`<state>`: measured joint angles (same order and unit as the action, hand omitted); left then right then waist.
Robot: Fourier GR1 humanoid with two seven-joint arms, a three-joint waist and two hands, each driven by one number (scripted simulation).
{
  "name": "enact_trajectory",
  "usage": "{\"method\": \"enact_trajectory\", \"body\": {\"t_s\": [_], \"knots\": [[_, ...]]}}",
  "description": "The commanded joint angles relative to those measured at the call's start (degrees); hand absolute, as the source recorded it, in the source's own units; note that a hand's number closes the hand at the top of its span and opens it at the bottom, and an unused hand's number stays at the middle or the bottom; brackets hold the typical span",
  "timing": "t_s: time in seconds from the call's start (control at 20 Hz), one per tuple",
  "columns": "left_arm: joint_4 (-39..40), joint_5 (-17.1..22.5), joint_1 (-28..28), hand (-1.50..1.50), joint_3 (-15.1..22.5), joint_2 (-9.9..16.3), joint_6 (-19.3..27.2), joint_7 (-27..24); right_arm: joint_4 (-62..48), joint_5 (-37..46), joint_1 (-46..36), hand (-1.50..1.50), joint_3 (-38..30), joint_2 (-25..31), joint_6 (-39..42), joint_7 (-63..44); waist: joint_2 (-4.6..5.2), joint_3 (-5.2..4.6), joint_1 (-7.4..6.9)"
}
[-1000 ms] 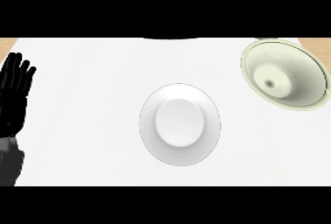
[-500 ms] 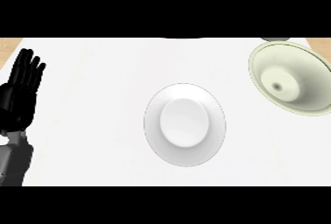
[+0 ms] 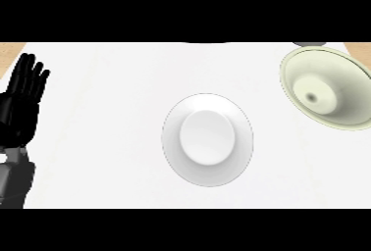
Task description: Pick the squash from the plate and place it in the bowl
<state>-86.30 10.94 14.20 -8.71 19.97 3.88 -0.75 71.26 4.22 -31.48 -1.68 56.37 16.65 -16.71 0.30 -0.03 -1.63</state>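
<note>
No squash in sight, nothing moved yet.
Plate [image 3: 208,139] and bowl [image 3: 326,88] look bare; my left hand [image 3: 22,105] rests flat-fingered at the left edge, right hand unseen.

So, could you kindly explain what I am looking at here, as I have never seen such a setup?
This is a single view from a humanoid robot's head, looking steeply down at a white counter. The black shape at the left is its left hand, open with fingers up, resting and holding nothing; the right hand is out of view. A white plate lies in the middle and a pale greenish bowl at the upper right. No squash shows on the plate or in the bowl.
</note>
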Motion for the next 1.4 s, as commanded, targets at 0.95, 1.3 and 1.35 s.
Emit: {"method": "enact_trajectory", "body": {"t_s": [0.95,1.3,1.35], "knots": [[-1.8,-0.4,-1.8,0.00,-0.9,-0.8,-1.2,0.3,-31.1,5.1,-8.7,-1.50,-10.2,-20.9,-25.2,17.6,-0.07,0.14,0.25],[-1.7,-1.1,0.0,0.00,-1.3,-0.9,0.2,2.3,-38.4,0.9,-9.7,-1.50,-19.7,-14.0,-28.0,23.4,-0.01,0.13,0.75],[1.0,-1.3,-1.2,0.00,-2.0,-1.0,-0.8,-1.5,-36.8,-0.3,-7.2,-1.50,-20.7,-12.1,-26.3,23.1,-0.15,0.07,1.55]]}}
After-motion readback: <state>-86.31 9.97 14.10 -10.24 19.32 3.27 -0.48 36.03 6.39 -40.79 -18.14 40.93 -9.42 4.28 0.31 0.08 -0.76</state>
